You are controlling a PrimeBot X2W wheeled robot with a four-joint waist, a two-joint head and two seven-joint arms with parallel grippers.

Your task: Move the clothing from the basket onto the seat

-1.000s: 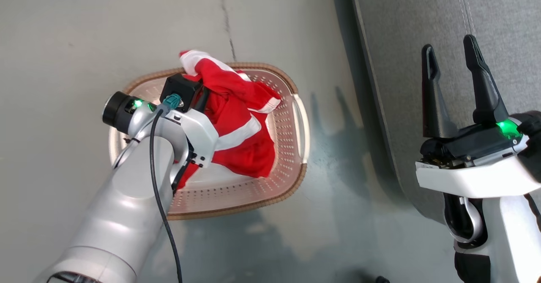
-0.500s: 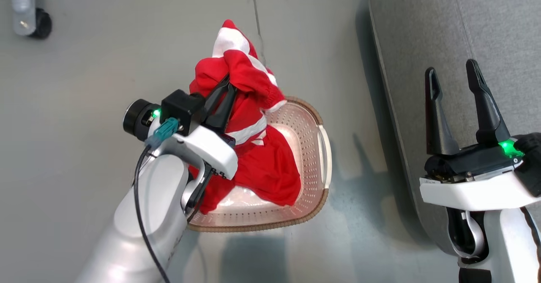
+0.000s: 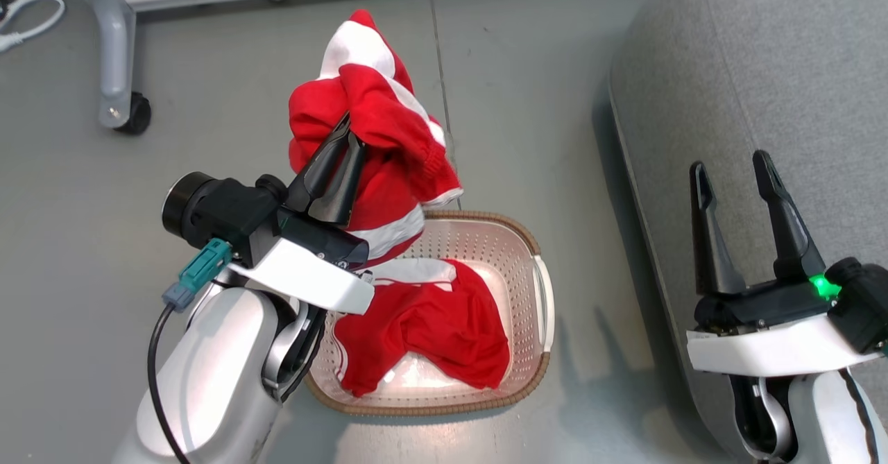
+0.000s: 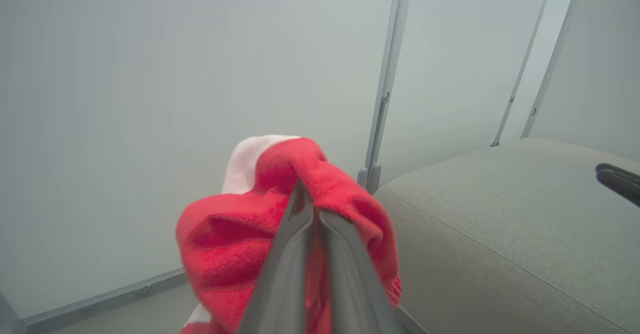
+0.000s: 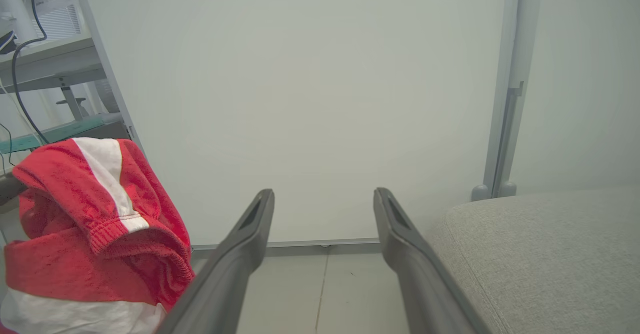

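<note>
Hanging clothing (image 3: 378,114), long axis vertical, over basket (image 3: 543,304)

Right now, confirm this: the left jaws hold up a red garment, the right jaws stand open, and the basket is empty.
One thing is wrong: the basket is not empty. The head view shows a second red garment lying in it. The rest stands: left jaws shut on the lifted garment, right jaws open.
</note>
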